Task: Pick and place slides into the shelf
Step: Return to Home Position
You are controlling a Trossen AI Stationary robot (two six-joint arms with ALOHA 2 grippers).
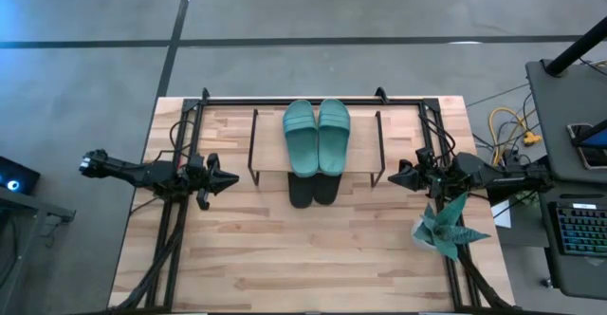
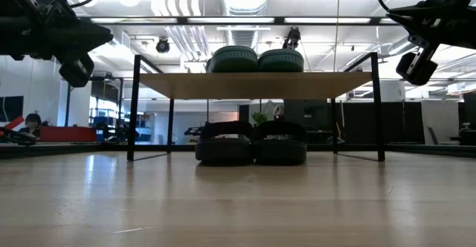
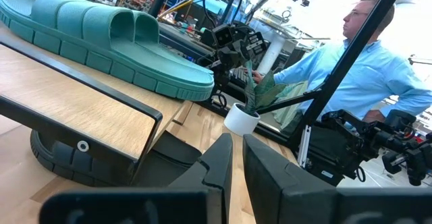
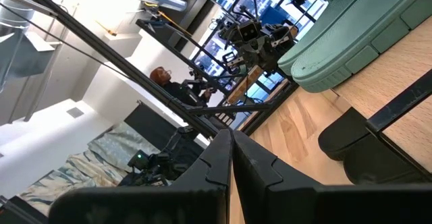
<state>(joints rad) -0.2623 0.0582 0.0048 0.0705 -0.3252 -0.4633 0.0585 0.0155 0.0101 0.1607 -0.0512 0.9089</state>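
Observation:
The shelf (image 1: 266, 170) stands at the middle of the table toward its far edge, a thin black frame with a light wooden top board (image 2: 253, 85). Two teal-green slides (image 1: 318, 135) lie side by side on the top board, soles down. Two black slides (image 1: 313, 190) sit under the board on the table, their ends sticking out toward the near edge (image 2: 253, 149). My left gripper (image 1: 228, 178) hovers shut to the left of the shelf, and my right gripper (image 1: 396, 176) hovers shut to its right. Both point at the shelf and touch nothing.
A green spiky plant in a white pot (image 1: 446, 225) stands near the table's right edge, just beneath my right arm. A large black frame (image 1: 285, 100) runs around the table. A person in a light blue shirt (image 3: 364, 69) stands beyond the table's right side.

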